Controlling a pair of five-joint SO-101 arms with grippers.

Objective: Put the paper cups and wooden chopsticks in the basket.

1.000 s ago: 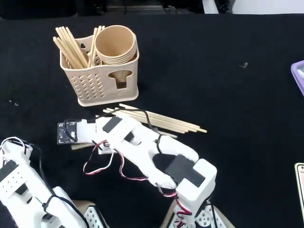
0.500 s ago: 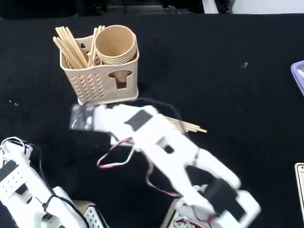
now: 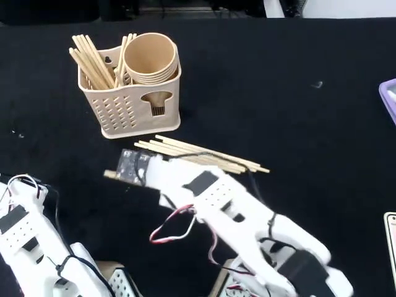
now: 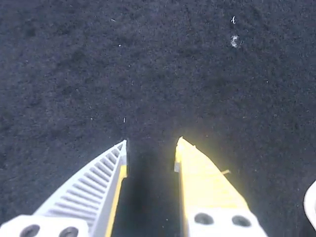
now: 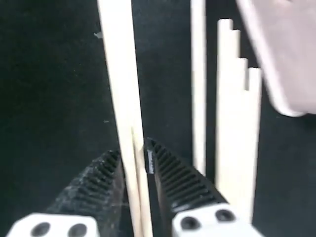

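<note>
Chopstick pair (image 5: 124, 98) clamped in right gripper (image 5: 132, 149), just beside loose pile (image 3: 210, 158) lying before basket (image 3: 133, 110). Left gripper (image 4: 150, 143) parted, holding nothing, above black bench (image 4: 98, 59), well apart.

purple object (image 3: 390, 99): cut by edge | basket (image 5: 279, 57): blurred, cropped | loose chopsticks (image 3: 242, 164): partly under right arm (image 3: 216, 198)

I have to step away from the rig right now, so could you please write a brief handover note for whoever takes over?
Left end effector: open, empty, over bare table.
Right end effector: shut on a chopstick pair, at the loose pile's end.
Done: paper cups stacked in the basket, several chopsticks standing beside them.
Left: basket the held pair, then the loose pile in front of the basket.
</note>
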